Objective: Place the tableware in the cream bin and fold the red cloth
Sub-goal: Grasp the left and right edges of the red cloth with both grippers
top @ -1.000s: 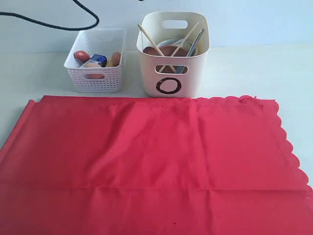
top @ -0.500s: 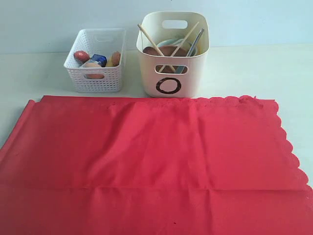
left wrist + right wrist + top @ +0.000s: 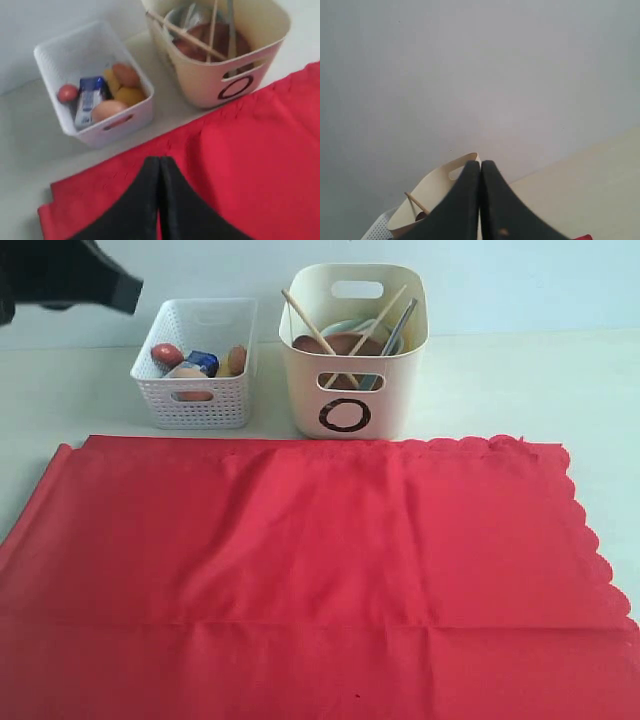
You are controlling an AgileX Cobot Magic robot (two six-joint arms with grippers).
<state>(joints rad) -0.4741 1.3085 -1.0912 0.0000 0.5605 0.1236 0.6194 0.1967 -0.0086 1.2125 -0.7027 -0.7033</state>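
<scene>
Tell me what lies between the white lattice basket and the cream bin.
Only a bare strip of table lies between the white lattice basket and the cream bin; the exterior view shows it clearly.

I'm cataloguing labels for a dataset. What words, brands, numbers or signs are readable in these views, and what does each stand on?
"O": a single black ring, like a letter O or a zero, on the front of the cream bin, below its handle cut-out.
Blue-and-white packet in the white lattice basket: carries print, but too blurred to read.
Red cloth: no text or sign.
</scene>
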